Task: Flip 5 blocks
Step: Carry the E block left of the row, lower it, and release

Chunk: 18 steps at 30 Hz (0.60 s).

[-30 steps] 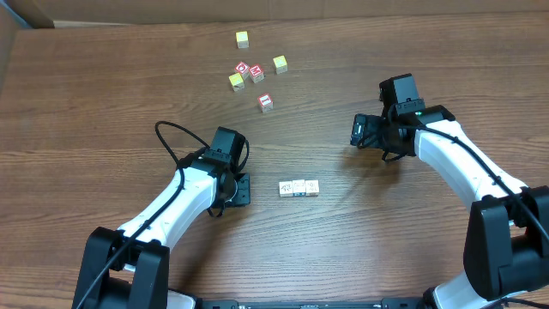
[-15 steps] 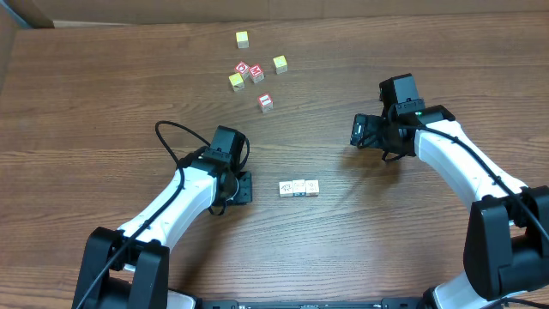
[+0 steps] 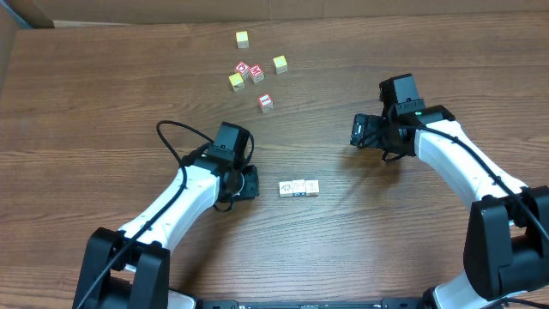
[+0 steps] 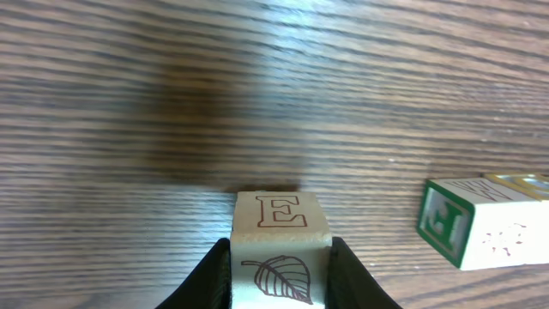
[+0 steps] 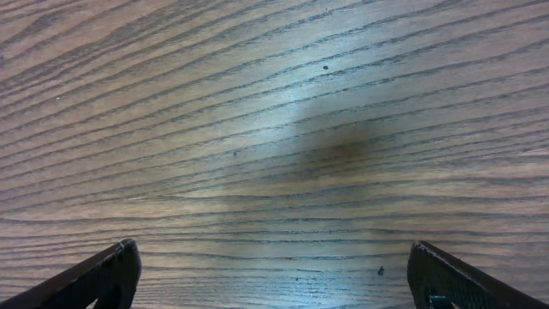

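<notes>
My left gripper point(image 4: 280, 276) is shut on a pale block point(image 4: 280, 216) that shows a letter E and a leaf drawing. It holds the block low over the table, just left of a short row of three blocks point(image 3: 298, 188). In the left wrist view the row's nearest block point(image 4: 467, 221) shows a green-bordered face. From overhead the left gripper point(image 3: 248, 183) hides the held block. A red-bordered white block point(image 3: 266, 102) lies farther back. My right gripper point(image 3: 360, 131) hovers to the right of the row, and the right gripper point(image 5: 274, 279) stands open over bare wood.
Three yellow-faced cubes point(image 3: 243, 39) point(image 3: 280, 63) point(image 3: 236, 81) and three red-faced cubes point(image 3: 250, 71) lie scattered at the back of the wooden table point(image 3: 103, 103). A black cable point(image 3: 171, 137) loops by the left arm.
My left gripper has moved a little to the right with the block, closer to the row. The right arm has not moved.
</notes>
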Each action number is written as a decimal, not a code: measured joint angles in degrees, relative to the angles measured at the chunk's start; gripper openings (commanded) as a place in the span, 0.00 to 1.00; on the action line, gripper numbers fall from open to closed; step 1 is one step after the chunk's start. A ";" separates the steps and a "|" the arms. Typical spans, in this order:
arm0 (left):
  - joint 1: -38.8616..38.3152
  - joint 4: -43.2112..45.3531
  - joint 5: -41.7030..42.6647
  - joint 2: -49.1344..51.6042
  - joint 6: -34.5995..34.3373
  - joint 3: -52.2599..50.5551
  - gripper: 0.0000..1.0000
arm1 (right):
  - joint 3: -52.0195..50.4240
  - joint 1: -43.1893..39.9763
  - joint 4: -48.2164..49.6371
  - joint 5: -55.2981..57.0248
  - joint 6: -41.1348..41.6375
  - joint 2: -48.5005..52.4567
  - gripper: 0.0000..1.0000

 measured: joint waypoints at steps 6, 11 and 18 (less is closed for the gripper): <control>-2.36 -0.37 0.02 0.00 -1.73 0.63 0.24 | 0.00 0.00 0.02 0.02 0.07 0.00 1.00; -4.42 -2.89 -0.02 0.00 -3.06 4.26 0.24 | 0.00 0.00 0.00 0.00 0.09 0.00 1.00; -5.60 -5.18 -0.57 0.00 -4.61 8.70 0.24 | 0.00 0.00 0.02 0.02 0.07 0.00 1.00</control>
